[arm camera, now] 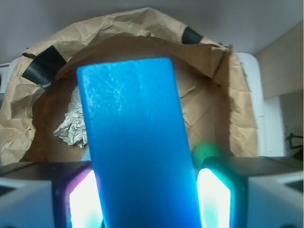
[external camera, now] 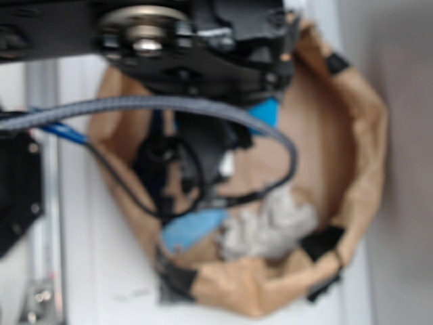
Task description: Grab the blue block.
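Fingers (arm camera: 142, 199) are closed on the blue block (arm camera: 135, 142): in the wrist view both lit pads (arm camera: 83, 202) press against its long sides, one on each side, with no gap visible at either pad. The block sits between my fingers and extends straight out past the fingertips, lengthwise along the grip axis, filling the centre of the view.

Beyond the block lies the brown paper nest (arm camera: 223, 95) with its black tape patches (arm camera: 42, 66). A crumpled paper wad (arm camera: 71, 126) rests on the paper floor off one side of the block. A blurred green shape (arm camera: 206, 153) shows just past the pad on the opposite side; I cannot identify it with certainty.

The exterior view is blurred. The arm covers the upper left part of the nest, and a saturated blue patch (external camera: 265, 112) shows at the edge of the arm. A paler blue object (external camera: 189, 230) lies on the paper next to the paper wad, apart from my fingers.

Status, as judged from these views: the grasp appears made. The block is lifted clear of the paper.
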`<state>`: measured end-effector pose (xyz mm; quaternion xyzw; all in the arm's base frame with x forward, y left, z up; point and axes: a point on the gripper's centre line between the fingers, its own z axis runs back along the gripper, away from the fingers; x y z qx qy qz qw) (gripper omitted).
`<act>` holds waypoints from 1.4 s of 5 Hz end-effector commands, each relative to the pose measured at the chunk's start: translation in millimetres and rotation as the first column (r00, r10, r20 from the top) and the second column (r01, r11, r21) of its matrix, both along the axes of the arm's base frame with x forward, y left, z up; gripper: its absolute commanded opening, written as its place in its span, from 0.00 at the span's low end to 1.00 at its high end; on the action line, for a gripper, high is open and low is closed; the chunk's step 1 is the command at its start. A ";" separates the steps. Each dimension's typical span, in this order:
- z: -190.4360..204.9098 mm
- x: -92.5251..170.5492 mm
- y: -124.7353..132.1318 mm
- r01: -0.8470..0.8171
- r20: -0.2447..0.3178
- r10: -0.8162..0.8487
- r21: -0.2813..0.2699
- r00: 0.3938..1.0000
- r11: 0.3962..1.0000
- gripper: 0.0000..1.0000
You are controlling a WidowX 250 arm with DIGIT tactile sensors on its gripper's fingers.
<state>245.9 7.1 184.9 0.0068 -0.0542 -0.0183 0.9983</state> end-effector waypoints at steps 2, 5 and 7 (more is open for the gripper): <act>-5.3 21.8 -3.2 -0.020 0.014 0.019 0.035 1.000 0.999 0.00; -6.6 19.1 -4.1 -0.019 0.014 0.019 0.033 1.000 0.999 0.00; -7.8 18.1 -4.9 -0.022 0.018 0.021 0.028 1.000 0.999 0.00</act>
